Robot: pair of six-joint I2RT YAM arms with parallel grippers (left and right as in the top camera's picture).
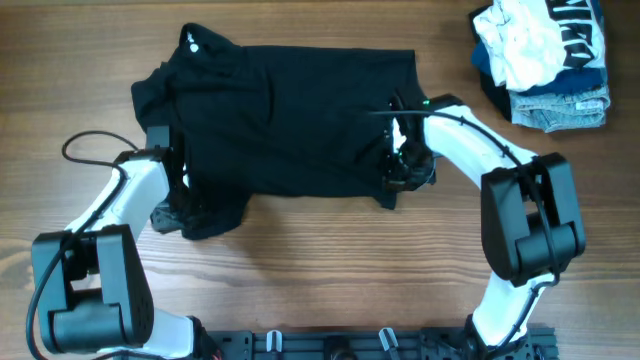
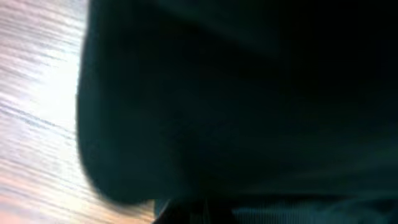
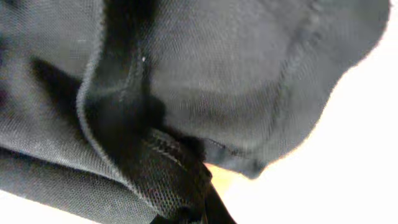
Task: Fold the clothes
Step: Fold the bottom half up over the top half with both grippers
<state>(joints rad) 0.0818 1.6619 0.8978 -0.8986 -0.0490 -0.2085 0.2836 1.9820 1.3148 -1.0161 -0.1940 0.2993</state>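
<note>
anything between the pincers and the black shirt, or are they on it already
Nothing visible. The left pincer sits at the lower left corner of the black shirt, the right pincer at its lower right hem; fabric fills both wrist views. The clothes pile lies apart at the far right.

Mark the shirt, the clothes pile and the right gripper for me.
shirt (image 1: 290,120): overhead, middle of its black body.
clothes pile (image 1: 520,45): overhead, the white garment on top.
right gripper (image 1: 404,168): overhead, its tip at the shirt's right edge.
</note>
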